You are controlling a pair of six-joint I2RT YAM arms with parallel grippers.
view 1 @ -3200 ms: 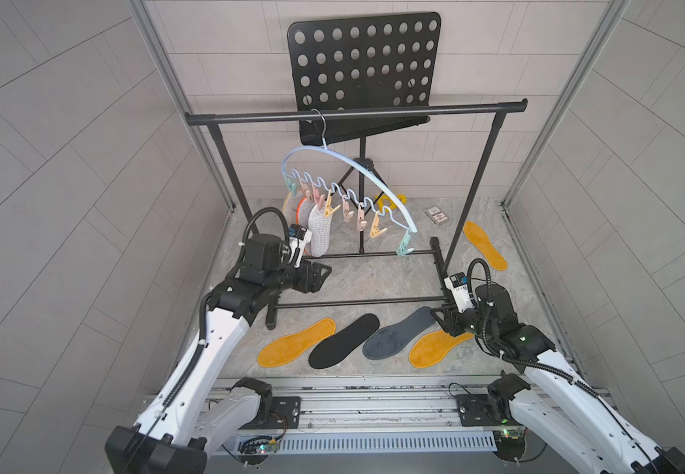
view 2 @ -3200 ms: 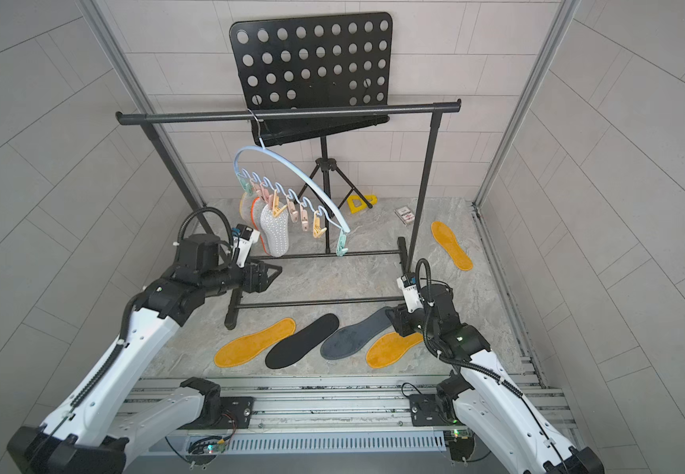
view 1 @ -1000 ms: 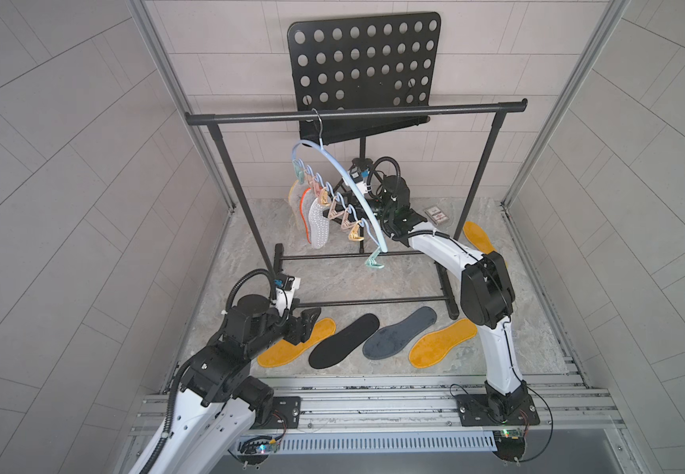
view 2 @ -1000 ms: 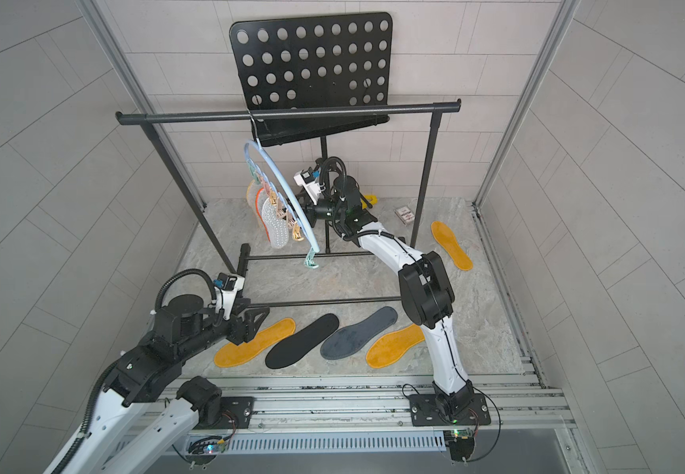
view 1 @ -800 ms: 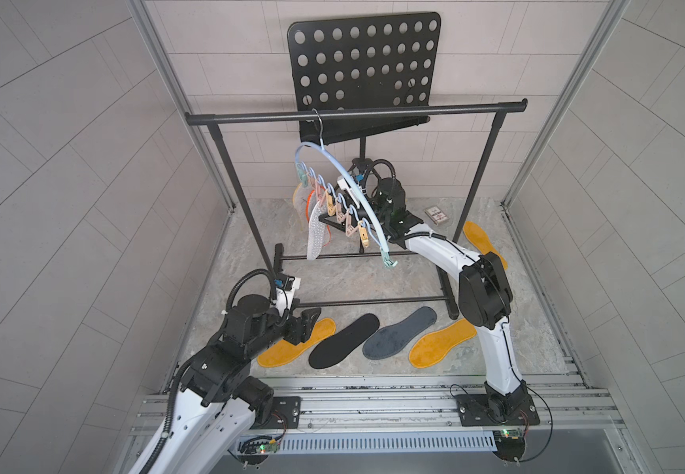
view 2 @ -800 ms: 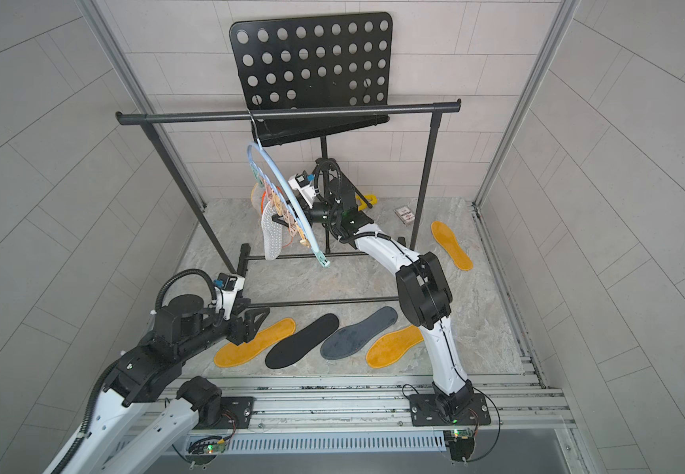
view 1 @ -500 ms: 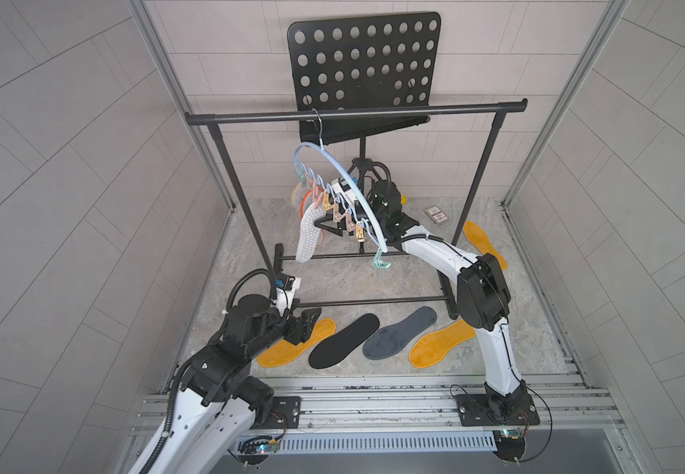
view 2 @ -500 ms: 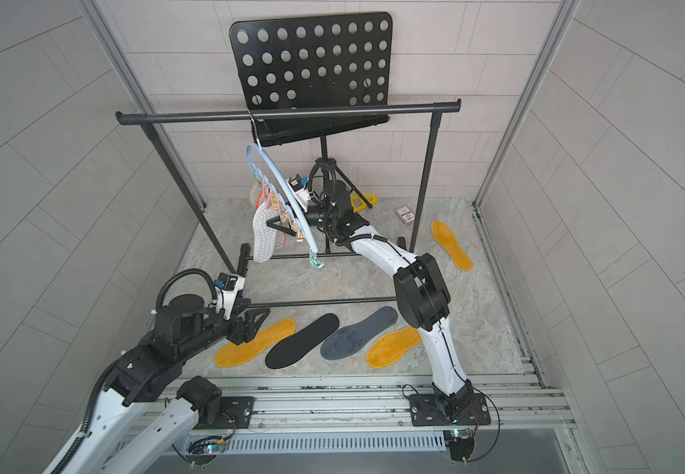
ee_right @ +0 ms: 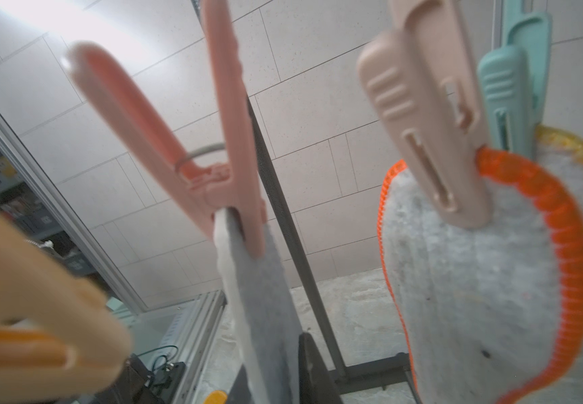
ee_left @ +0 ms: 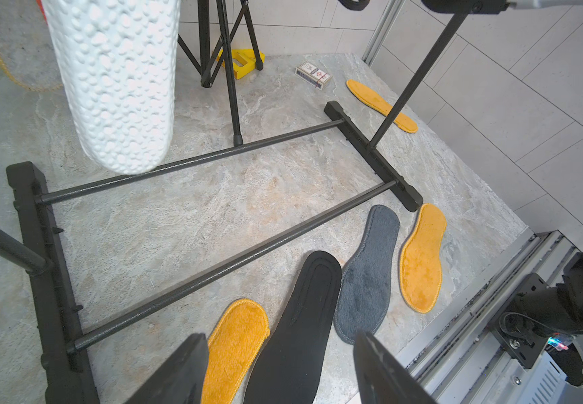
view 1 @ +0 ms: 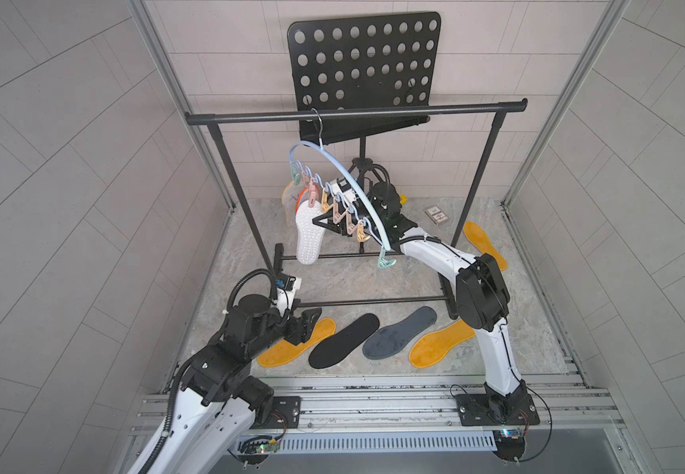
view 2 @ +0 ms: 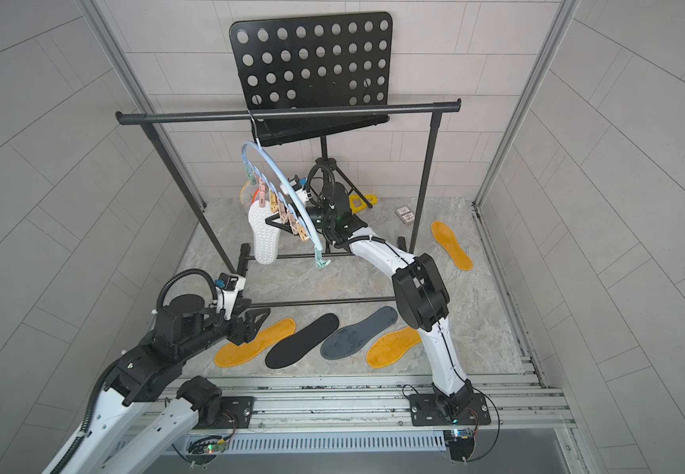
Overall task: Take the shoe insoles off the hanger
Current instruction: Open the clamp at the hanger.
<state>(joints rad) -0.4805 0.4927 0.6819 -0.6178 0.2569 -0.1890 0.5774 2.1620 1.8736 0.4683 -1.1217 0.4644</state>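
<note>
- In both top views the hanger (view 1: 334, 159) (view 2: 273, 162) hangs by its hook from the black rack (view 1: 353, 113), turned slantwise. Three insoles are clipped at its far-left end, and the pale insole (view 1: 309, 234) (view 2: 264, 238) is the nearest of them.
- The right gripper (view 1: 317, 221) (view 2: 270, 221) reaches in from the right to that insole's edge. I cannot tell whether its jaws are clamped on it.
- The left gripper (view 1: 310, 326) hangs low at the near left.
- On the near floor lie a yellow insole (view 1: 297, 349), a black insole (view 1: 344, 345), a grey insole (view 1: 400, 332) and a second yellow insole (view 1: 441, 344). A third yellow insole (view 1: 484, 244) lies far right.
- In the left wrist view the jaws stand apart and empty above the yellow and black insoles.
- In the right wrist view a pink clip (ee_right: 213, 175) grips the pale insole. A beige clip (ee_right: 433, 122) grips an orange-edged insole (ee_right: 475, 280), and a mint clip (ee_right: 513, 87) grips a yellow-edged insole (ee_right: 576, 147). One black finger (ee_right: 314, 370) shows just beside the pale insole.
</note>
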